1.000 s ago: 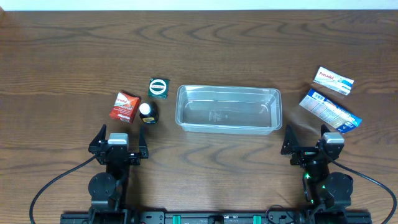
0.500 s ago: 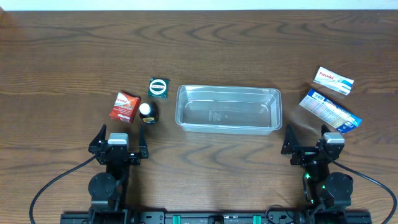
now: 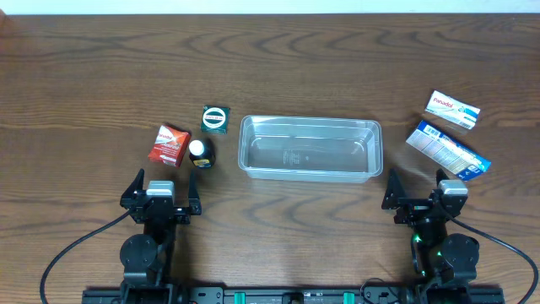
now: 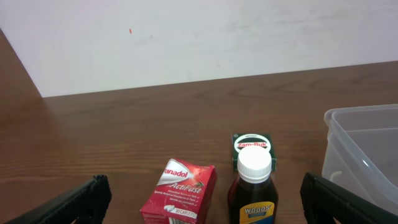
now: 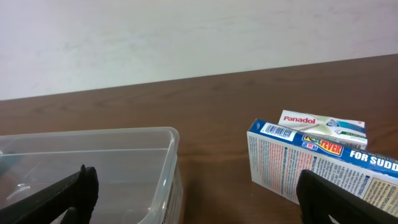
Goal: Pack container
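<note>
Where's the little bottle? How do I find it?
Find the big clear container in the middle of the table. Three small things sit off its left end. The bottle is the dark one with a white cap; the other two are a red box and a green box.

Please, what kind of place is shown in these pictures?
Probably a robot test bench, not a home: two arms fixed at a wooden table, a plain white wall behind, and medicine boxes laid out beside an empty tub.
</note>
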Controlling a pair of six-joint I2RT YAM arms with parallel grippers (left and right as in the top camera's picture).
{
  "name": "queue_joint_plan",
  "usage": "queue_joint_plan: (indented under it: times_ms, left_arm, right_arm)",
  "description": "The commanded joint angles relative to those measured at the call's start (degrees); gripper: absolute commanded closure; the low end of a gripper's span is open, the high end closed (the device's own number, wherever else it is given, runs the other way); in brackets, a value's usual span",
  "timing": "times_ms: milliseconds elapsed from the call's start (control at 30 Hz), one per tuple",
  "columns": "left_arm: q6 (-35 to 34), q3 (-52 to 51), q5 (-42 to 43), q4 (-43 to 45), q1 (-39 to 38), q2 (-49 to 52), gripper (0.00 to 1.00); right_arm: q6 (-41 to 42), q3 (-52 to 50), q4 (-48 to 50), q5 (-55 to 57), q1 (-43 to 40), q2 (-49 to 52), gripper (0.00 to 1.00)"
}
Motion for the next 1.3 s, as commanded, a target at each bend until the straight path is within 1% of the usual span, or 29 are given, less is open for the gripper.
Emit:
queue_joint_plan:
  times_ms: [0,567,667,833,933,1100,1200,1267]
  left_arm:
    - [-0.46,-1.05,-1.51,-2.23,0.24,-0.35,0.02]
    - [-0.46,-1.05,-1.51,-2.23,0.24,-0.35,0.02]
    - [-0.48,-1.05,-1.51,-2.23,0.24,-0.35,0.02]
    - [-0.46,-1.05,-1.53,-2.23,0.24,-0.35,0.02]
    - [-0.48,-1.05,-1.51,-2.23,0.24,-0.35,0.02]
    - [-0.46,-1.05,-1.51,-2.23,0.24,-0.35,0.02]
    - [-0.46,-1.05,-1.51,-2.23,0.24,-0.35,0.02]
    - [-0.46,-1.05,-1.53,-2.23,0.24,-0.35,0.02]
  right_arm:
    - [-0.85,-0.37,0.2,0.37,0.48,-0.55,0.01]
    - [-0.83,-0.37,0.17,0.26,0.5,-0.55,0.01]
    - [-0.87,-0.35,0.9,-2.34,0.48,-0.55,0.01]
    - [-0.83,2.71,-0.22,-3.3,0.48,0.76,0.01]
    - [-0.85,8.24,-1.99,-3.3,0.44,5.77,0.01]
    - [-0.87,24.17,-7.21,-3.28,0.44,23.56,0.01]
    - [-0.83,37.51,-15.19,-2.6,0.35,36.35,0.01]
    - [-0.85,47.84,-22.25,-2.64,-0.04,45.24,0.01]
